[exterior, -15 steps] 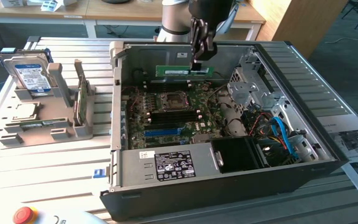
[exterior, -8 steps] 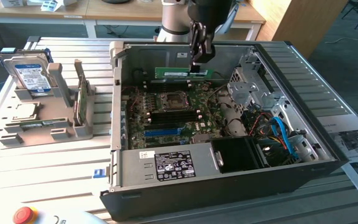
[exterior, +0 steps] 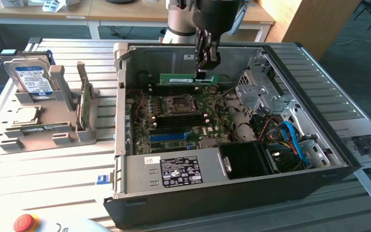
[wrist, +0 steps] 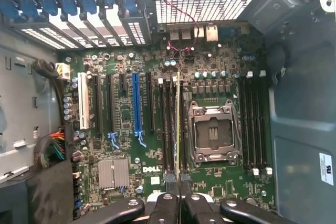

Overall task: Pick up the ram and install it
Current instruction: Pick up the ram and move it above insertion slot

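1. Red button [exterior: 25, 222]: nearest edge of the slatted table [exterior: 44, 169], at the exterior view's left.
2. Computer case [exterior: 192, 205]: black, lying open on the table. The power supply [exterior: 172, 171] with its label sits along the near wall. Blue cables [exterior: 293, 140] lie at the exterior view's right.
3. Motherboard [exterior: 179, 130]: green, on the case floor, with the empty CPU socket [exterior: 178, 104] toward its far half.
4. Grey holder [exterior: 50, 130]: outside the case at the exterior view's left. A hard drive [exterior: 33, 79] stands upright at its far end.
5. Ram [exterior: 184, 79]: green stick, level, long edge down, high over the memory slots between the socket and the blue slot. It touches no slot.
6. Gripper [exterior: 203, 73]: hanging from above, clenched on the ram's upper edge. In the wrist view the stick runs edge-on between the fingers [wrist: 170, 178], in line with the slots beside the socket.
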